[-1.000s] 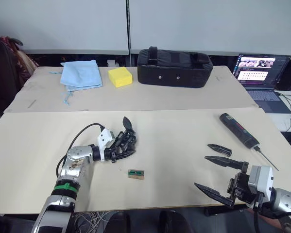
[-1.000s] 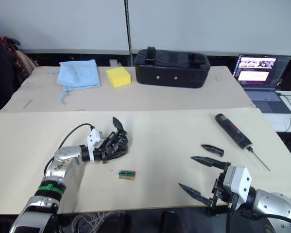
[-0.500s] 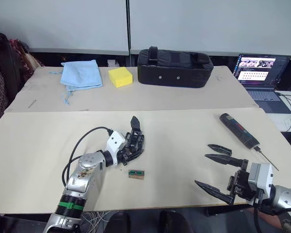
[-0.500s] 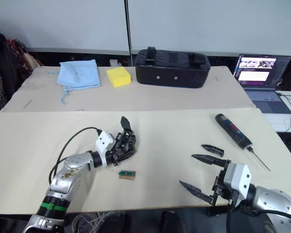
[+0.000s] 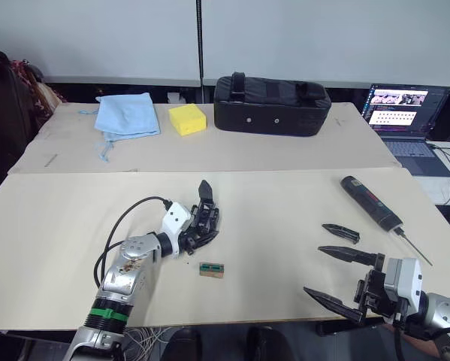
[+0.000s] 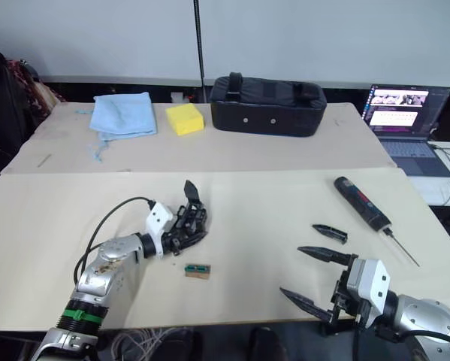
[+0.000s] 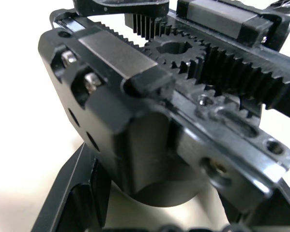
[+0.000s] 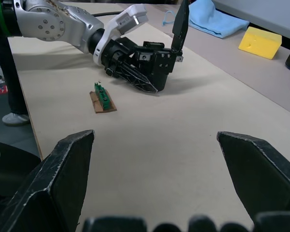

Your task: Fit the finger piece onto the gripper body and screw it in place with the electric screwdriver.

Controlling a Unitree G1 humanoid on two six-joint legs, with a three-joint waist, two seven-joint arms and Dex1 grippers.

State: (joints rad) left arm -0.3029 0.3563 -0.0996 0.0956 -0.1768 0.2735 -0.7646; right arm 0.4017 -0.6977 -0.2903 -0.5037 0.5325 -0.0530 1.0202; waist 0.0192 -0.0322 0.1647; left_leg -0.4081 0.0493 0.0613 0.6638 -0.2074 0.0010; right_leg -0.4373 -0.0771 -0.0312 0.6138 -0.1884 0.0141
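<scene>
The gripper body (image 5: pixel 197 224), a black block with toothed racks and a gear (image 7: pixel 174 48), lies left of the table's middle with my left gripper (image 5: pixel 206 230) shut on it. A pointed black finger (image 8: pixel 180 24) stands up from the body. The finger piece (image 5: pixel 340 232), a small black wedge, lies flat on the table at the right. My right gripper (image 5: pixel 313 270) hangs open just in front of it, near the front edge, holding nothing. The electric screwdriver (image 5: pixel 369 200) lies behind the finger piece with its thin bit (image 5: pixel 414 249) pointing toward the front right.
A small green-topped brown block (image 5: pixel 210 269) lies just in front of the gripper body. On the rear table sit a black bag (image 5: pixel 271 105), a yellow sponge (image 5: pixel 186 119) and a blue cloth (image 5: pixel 125 115). An open laptop (image 5: pixel 402 113) stands at the far right.
My left gripper carried the gripper body a little to the right, then eased slightly back. My right gripper sank a little toward the front edge and stayed open.
</scene>
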